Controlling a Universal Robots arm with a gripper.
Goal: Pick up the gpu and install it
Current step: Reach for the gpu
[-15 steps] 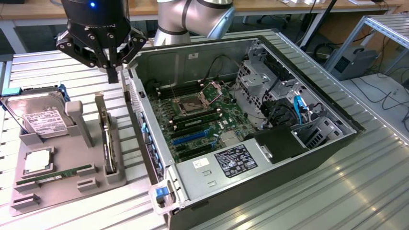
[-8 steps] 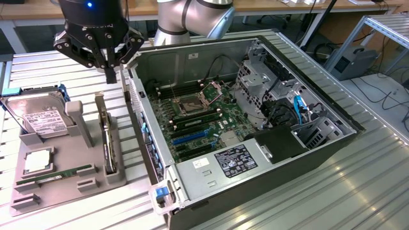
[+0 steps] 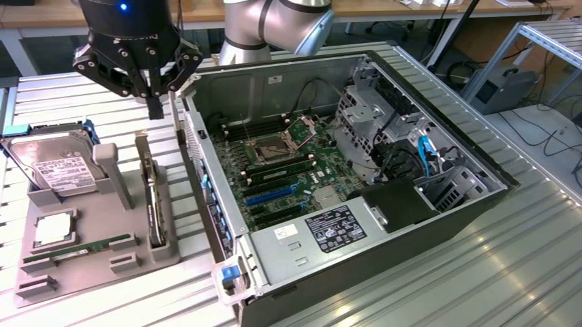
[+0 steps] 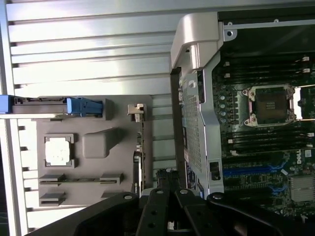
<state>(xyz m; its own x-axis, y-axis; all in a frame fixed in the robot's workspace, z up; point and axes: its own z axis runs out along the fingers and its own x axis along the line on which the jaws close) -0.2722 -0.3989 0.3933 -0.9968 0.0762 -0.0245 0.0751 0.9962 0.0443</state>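
An open computer case (image 3: 364,170) lay on its side on a slatted metal table (image 3: 473,286), with its green motherboard (image 3: 282,170) and empty processor socket (image 3: 272,146) exposed. Just beside the case, along its perforated outer wall, sat a grey moulded holder (image 3: 100,272) carrying spare parts. The gpu (image 3: 155,204) stood on edge in the holder slot nearest the case, running parallel to the case wall: a thin dark card with a pale metal bracket at the end nearer the arm. It had not been lifted. Farther from the case in the same holder were a narrow green memory stick (image 3: 78,251), a square silver processor (image 3: 54,228), and a silver hard drive (image 3: 54,170) with a white label and blue side rails. The black gripper (image 3: 155,109) hung over the gap between the case and the holder, above the bracket end of the gpu and apart from it, with its two fingers (image 3: 155,102) pressed together and holding nothing. From the wrist camera, the closed gripper (image 4: 167,176) pointed down between the case wall (image 4: 194,123) and the gpu (image 4: 139,164), which appeared edge-on as a thin dark line, with the holder (image 4: 93,147) beyond it on the side away from the case.
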